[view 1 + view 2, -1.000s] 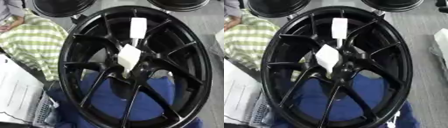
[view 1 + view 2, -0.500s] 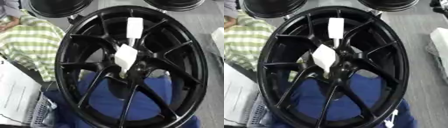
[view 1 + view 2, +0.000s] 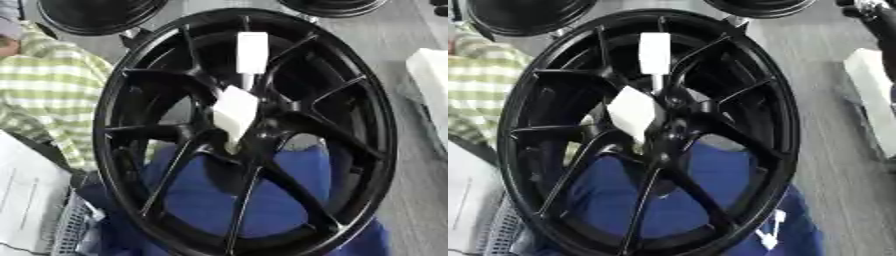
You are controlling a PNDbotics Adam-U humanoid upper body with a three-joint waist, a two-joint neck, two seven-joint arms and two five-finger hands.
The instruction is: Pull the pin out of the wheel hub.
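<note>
Neither hand shows, so I can't tell their state. Wheel (image 3: 245,130) lies flat, white pin (image 3: 234,116) at hub facing us for reach.

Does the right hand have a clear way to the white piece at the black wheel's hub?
Probably yes: the white piece sits exposed at the black spoked wheel's hub, nothing covering it. The right hand is out of view.

Black spokes (image 3: 284,182) crowd the wheel hub (image 3: 254,132); the white pin (image 3: 234,115) stands clear in front.
</note>
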